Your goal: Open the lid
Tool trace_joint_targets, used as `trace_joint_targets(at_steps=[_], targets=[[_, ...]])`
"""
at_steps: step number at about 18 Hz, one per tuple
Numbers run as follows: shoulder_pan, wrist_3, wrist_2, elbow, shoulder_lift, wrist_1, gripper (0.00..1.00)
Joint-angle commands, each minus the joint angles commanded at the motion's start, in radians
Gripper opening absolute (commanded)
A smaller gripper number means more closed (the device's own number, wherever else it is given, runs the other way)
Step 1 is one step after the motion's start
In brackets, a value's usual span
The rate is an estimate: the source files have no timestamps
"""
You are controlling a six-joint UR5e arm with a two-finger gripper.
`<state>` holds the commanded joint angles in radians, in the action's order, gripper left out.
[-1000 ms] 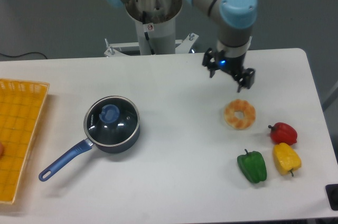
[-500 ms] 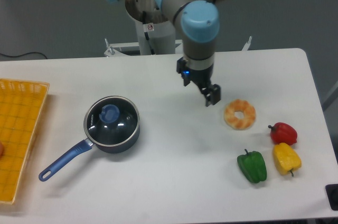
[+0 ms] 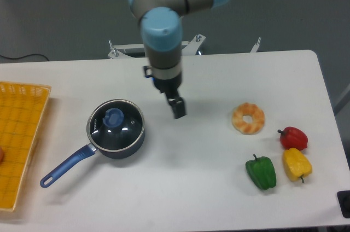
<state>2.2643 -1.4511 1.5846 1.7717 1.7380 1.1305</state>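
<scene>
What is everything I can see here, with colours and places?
Table: one, white, centre
Pan: one, dark, left half of table
Handle: one, blue, on the pan's near-left side
Lid: one, black, on the pan
Knob: one, blue, on the lid
Basket: one, orange-yellow, left edge
Ring: one, orange, right half
Peppers: three, red, yellow, green, front right
Cable: one, black, back left
Robot arm: one, blurred grey-blue, top
Gripper: one, dark, right of the pan

I read lid (image 3: 127, 137): smooth, glossy | knob (image 3: 114, 117): smooth, plastic-looking | pan handle (image 3: 68, 165): smooth, plastic-looking | crate (image 3: 19, 133): plastic-looking | green pepper (image 3: 261, 173), red pepper (image 3: 294, 138), yellow pepper (image 3: 296, 163): glossy | ring (image 3: 239, 119): matt | surface (image 3: 191, 188): smooth, matt
</scene>
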Motion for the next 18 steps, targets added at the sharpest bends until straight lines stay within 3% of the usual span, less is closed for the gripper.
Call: trace_joint_targets(at_steps=[7, 14, 18], targets=[[-0.100, -0.017, 0.074, 0.018, 0.020, -0.003, 1.00], [-0.144, -0.017, 0.072, 0.018, 0.074, -0.110, 1.00], [-0.149, -0.018, 0.068, 0.006, 0.097, -0.120, 1.00]])
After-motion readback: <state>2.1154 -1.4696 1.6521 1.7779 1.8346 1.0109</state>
